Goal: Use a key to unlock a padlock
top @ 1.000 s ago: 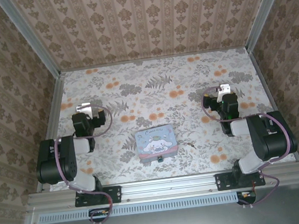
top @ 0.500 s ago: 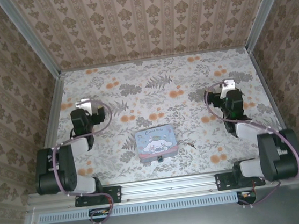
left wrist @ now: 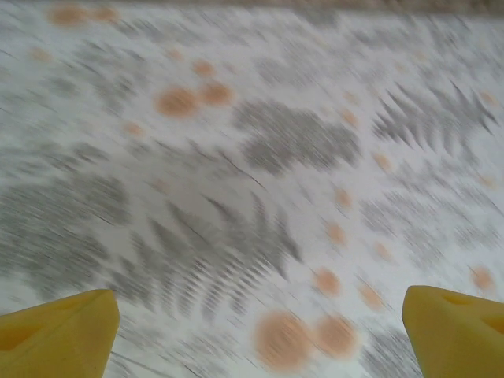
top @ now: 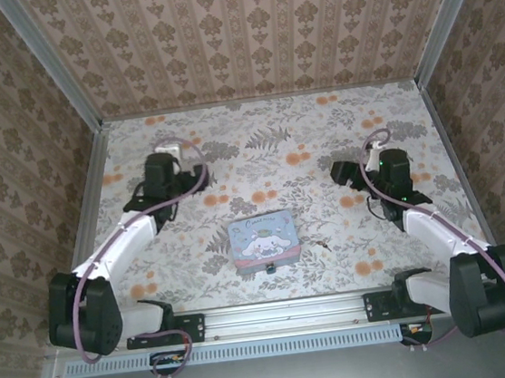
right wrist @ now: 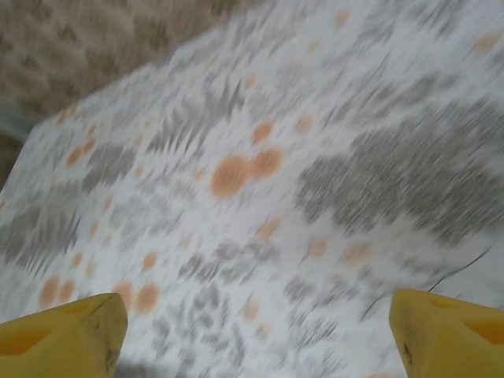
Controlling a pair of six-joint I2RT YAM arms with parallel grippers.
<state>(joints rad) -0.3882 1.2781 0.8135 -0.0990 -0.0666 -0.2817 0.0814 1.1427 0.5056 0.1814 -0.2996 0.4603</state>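
Note:
A tiny dark padlock (top: 269, 267) lies on the floral table at the near edge of the pale blue tin (top: 263, 240). A thin dark key (top: 325, 245) lies on the table just right of the tin. My left gripper (top: 165, 185) hovers over the table to the far left of the tin, well away from the padlock. The left wrist view is blurred, and its yellow pads (left wrist: 55, 335) stand wide apart around the left gripper (left wrist: 260, 335) with nothing between them. My right gripper (top: 381, 179) hangs behind and slightly right of the key; the right gripper (right wrist: 256, 335) is open and empty.
Patterned walls close the table on the left, the back and the right. The aluminium rail (top: 285, 313) with the arm bases runs along the near edge. Bare floral tabletop (top: 266, 151) lies between the two grippers and behind the tin.
Both arms have unfolded and stretched out from their bases. The left gripper moved farther back and to the right. The right gripper rose and turned over the table. Tin, padlock and key have not moved.

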